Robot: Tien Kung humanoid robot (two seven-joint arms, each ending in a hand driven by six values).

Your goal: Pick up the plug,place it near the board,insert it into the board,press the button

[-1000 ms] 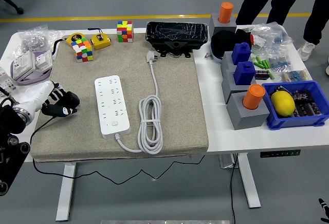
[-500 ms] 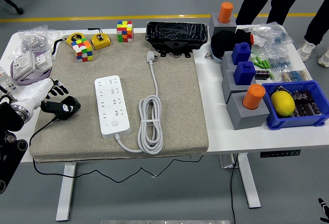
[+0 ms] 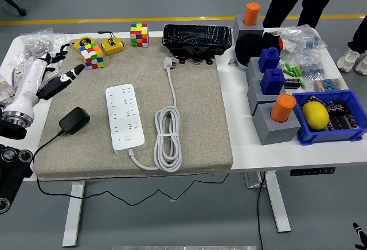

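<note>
- The left hand (image 3: 60, 78) is hovering over the left edge of the mat (image 3: 195, 141), its fingers (image 3: 73, 71) stretched out loosely and gripping nothing.
- The black plug (image 3: 74, 120) is lying flat on the mat, below the hand and clear of the fingertips, with its thin cable (image 3: 46, 144) trailing off toward the table's front edge.
- The white power strip (image 3: 125, 118) is sitting just to the right of the plug, not touching it, with its own white cord (image 3: 168, 138) coiled beside it.
- A colourful cube (image 3: 92, 55) is resting near the fingertips, just above and to their right.
- People are standing at the far side of the table, only legs (image 3: 298, 0) showing.
</note>
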